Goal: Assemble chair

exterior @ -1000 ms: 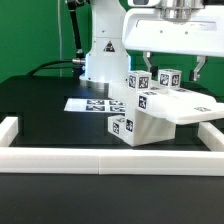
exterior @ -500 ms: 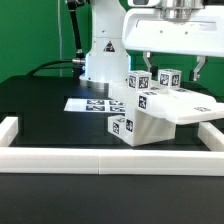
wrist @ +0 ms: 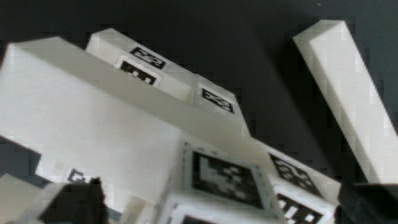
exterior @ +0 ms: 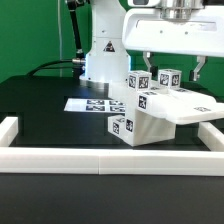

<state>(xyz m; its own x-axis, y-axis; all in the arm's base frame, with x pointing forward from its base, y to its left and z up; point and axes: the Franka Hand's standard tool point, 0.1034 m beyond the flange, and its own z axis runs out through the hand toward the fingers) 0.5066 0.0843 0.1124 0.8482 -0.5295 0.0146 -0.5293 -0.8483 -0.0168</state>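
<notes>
The chair (exterior: 150,112) is a joined cluster of white blocky parts with black-and-white tags. It lies tilted on the black table at the exterior view's right, its flat seat (exterior: 185,108) jutting out to the right. My gripper (exterior: 174,64) hangs just above the chair's top tagged pieces (exterior: 165,78), its two fingers spread wide on either side of them. In the wrist view the chair (wrist: 125,110) fills the left and lower part of the picture. The dark fingertips (wrist: 71,203) stand at both sides of my gripper (wrist: 217,205), apart from a tagged block (wrist: 228,172). The gripper is open and holds nothing.
The low white border wall (exterior: 100,160) runs along the table's front and sides; it also shows in the wrist view (wrist: 347,95). The marker board (exterior: 85,103) lies flat behind the chair. The arm's white base (exterior: 100,60) stands at the back.
</notes>
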